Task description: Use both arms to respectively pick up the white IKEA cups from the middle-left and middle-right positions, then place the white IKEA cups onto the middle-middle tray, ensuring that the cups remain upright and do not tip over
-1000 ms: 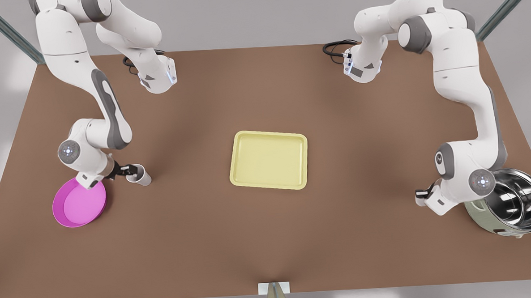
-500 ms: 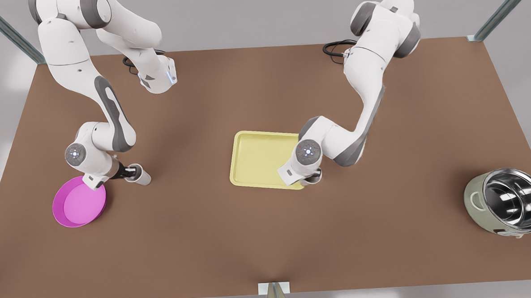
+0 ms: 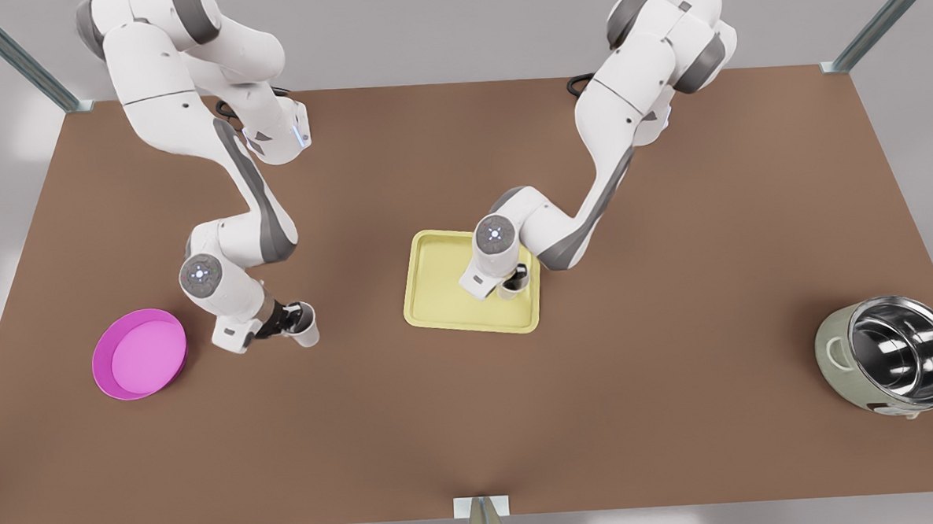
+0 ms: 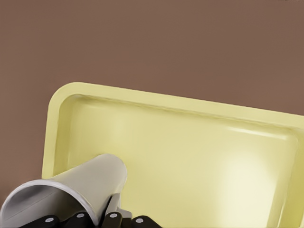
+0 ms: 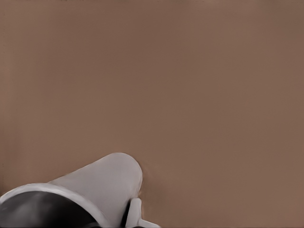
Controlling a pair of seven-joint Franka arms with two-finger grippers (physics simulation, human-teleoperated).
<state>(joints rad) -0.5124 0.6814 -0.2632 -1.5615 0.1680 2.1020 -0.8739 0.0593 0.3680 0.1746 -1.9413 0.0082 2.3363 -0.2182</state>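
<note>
- Left wrist view puts the left gripper (image 4: pixel 90 221) closest: its black fingers (image 4: pixel 111 219) pinch the rim wall of one white IKEA cup (image 4: pixel 83 187), one inside and one outside, so the cup hangs upright with its base toward the tray (image 4: pixel 199 156).
- From the front, that left gripper (image 3: pixel 516 279) and its cup (image 3: pixel 510 289) sit over the tray's (image 3: pixel 443 275) inner floor, near the edge on the front view's right; whether the base touches the tray cannot be told.
- Right wrist view shows the right gripper (image 5: pixel 114 221) closed on the rim of the other white cup (image 5: pixel 102 183), with bare brown table (image 5: pixel 190 85) beneath.
- From the front, the right gripper (image 3: pixel 284 321) holds its cup (image 3: pixel 304 330) well short of the tray, between the tray and the pink bowl (image 3: pixel 140 353).
- A rim grip likely keeps each cup vertical for setting down.
- The steel-lined pale green pot (image 3: pixel 892 365) stands by the table's edge on the front view's right, well apart from both arms.
</note>
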